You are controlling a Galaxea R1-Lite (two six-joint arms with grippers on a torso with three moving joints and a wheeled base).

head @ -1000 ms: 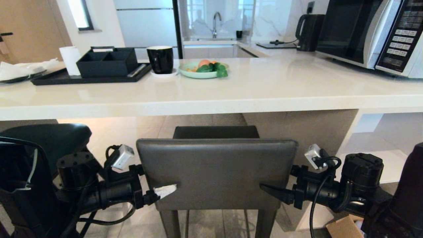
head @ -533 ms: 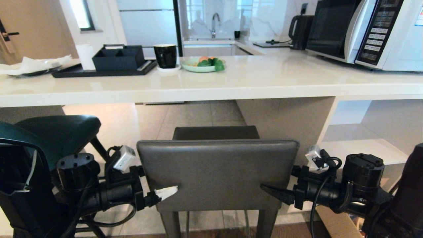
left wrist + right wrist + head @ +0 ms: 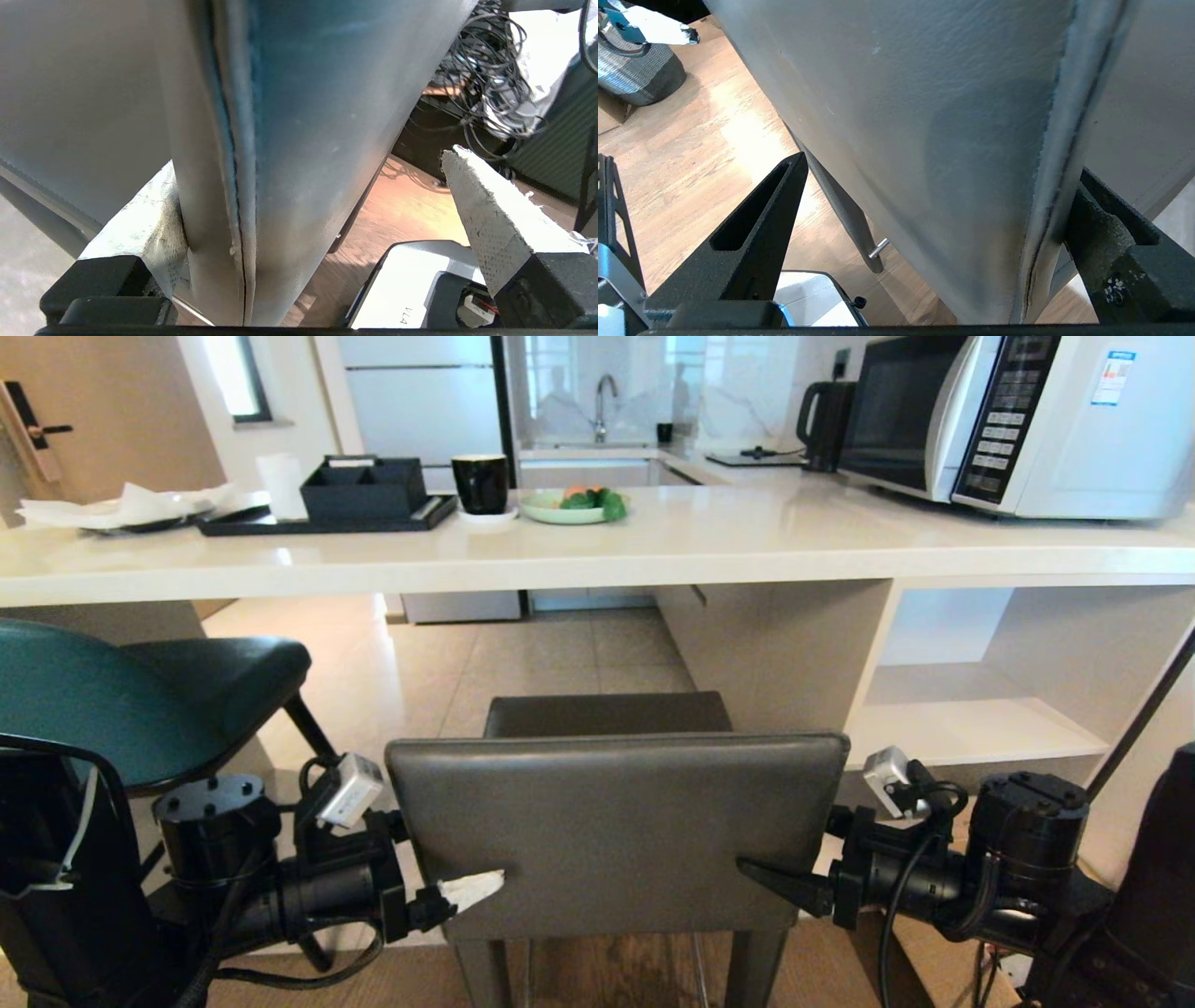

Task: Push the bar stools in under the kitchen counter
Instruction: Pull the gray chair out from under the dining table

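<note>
The dark grey bar stool (image 3: 616,821) stands right before me, its square back facing me and its seat (image 3: 607,712) short of the kitchen counter (image 3: 709,546). My left gripper (image 3: 457,879) is open astride the back's left edge. In the left wrist view one white pad (image 3: 140,224) lies against the backrest and the other pad (image 3: 486,219) stands apart from it. My right gripper (image 3: 761,866) is open astride the right edge (image 3: 943,165). The teal bar stool (image 3: 84,700) stands at the left, partly under the counter.
The counter carries a microwave (image 3: 1008,420), a kettle (image 3: 822,415), a black tray with an organiser (image 3: 327,518), a black mug (image 3: 480,483) and a green plate of food (image 3: 571,507). Open white shelves (image 3: 971,719) sit under its right end. Wooden floor lies beneath me.
The whole scene has shifted: the counter has drawn away, so the camera has backed off. The grey stool keeps its place between my grippers. More of the teal stool shows.
</note>
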